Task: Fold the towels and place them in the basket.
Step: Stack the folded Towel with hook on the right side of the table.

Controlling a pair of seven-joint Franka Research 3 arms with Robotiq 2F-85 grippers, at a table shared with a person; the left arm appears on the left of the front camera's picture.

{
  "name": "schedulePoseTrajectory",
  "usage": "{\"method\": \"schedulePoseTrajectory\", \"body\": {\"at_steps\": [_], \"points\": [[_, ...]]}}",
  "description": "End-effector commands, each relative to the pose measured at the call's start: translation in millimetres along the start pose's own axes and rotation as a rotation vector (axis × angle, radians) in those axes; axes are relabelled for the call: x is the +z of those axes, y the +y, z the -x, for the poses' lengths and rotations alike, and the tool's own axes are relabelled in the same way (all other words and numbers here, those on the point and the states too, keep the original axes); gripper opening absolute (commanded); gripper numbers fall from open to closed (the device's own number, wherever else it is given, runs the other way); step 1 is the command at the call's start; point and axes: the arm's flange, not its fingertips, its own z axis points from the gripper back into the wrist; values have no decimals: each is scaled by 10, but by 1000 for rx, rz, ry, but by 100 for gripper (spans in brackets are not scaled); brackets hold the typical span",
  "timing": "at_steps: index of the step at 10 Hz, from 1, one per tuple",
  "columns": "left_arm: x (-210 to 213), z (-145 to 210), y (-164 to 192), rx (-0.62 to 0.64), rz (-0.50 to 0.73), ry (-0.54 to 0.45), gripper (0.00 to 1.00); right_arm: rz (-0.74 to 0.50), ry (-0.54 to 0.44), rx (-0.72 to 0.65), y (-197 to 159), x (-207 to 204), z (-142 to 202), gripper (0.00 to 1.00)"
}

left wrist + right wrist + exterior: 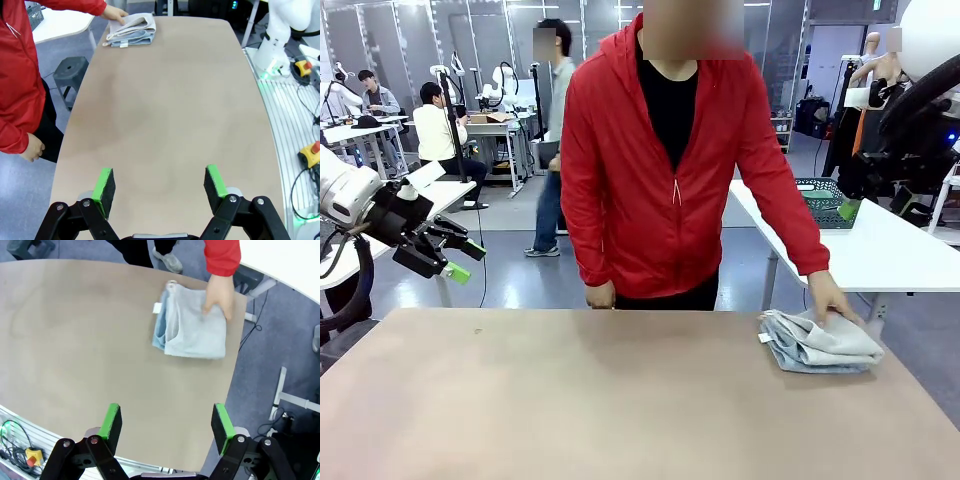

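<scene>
Left tool (159, 186) open, raised off bench's left edge (green pads apart). Right tool (166, 423) open, high above bench's right side.

arms: white | tool (159, 185): black, green pads | person (665, 180): red zip jacket, black shirt

Bright even overhead light, soft shadows; wrist views bowed at edges.

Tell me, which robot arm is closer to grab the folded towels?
The right one, probably. The towels lie at the table's right end under the person's hand, just ahead of the open right tool. The left tool, also open, would have to cross the whole table.
</scene>
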Motion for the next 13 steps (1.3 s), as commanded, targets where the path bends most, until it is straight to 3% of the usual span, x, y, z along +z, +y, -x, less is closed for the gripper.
{"method": "schedulePoseTrajectory", "body": {"at_steps": [1, 13], "points": [[15, -17, 4, 2, 2, 10, 90, -1, 5, -10, 6, 14, -16, 90], [15, -17, 4, 2, 2, 10, 90, -1, 5, -10, 6, 14, -16, 90]]}}
